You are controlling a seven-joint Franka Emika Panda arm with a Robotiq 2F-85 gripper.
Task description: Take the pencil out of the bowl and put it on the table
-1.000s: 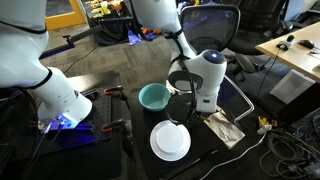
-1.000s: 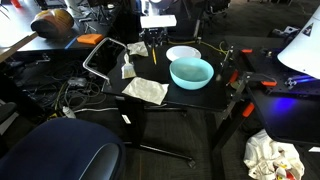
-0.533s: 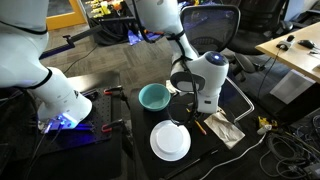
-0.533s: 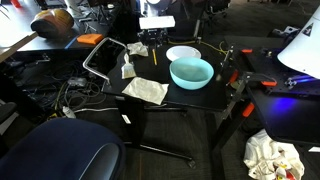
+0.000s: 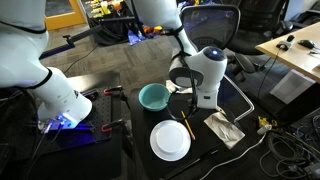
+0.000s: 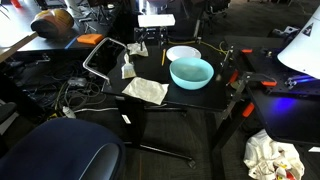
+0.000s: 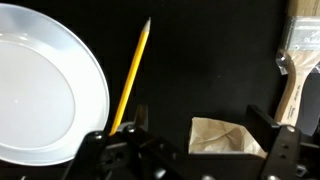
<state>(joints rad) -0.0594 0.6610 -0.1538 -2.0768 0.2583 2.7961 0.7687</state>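
The yellow pencil (image 7: 131, 75) lies flat on the black table (image 7: 210, 60), right beside the white plate's rim. It also shows in both exterior views as a pencil (image 5: 186, 125) between plate and napkin, and a pencil (image 6: 165, 58) behind the bowl. The teal bowl (image 5: 153, 96) stands on the table with nothing visible in it; the same bowl (image 6: 191, 72) shows a pale inside. My gripper (image 7: 200, 128) hangs open just above the table, with the pencil outside its left finger and nothing between the fingers. In the exterior views the gripper (image 5: 190, 104) is over the pencil's area.
A white plate (image 7: 40, 90) lies left of the pencil. A crumpled brown napkin (image 7: 225, 135) sits under the gripper's right side, and a paintbrush (image 7: 295, 70) lies at the far right. Clamps and cables ring the table's edges (image 6: 240, 80).
The jaws have gone from shut to open and let go of the pencil, which now lies on the table by the plate. The gripper has lifted slightly.
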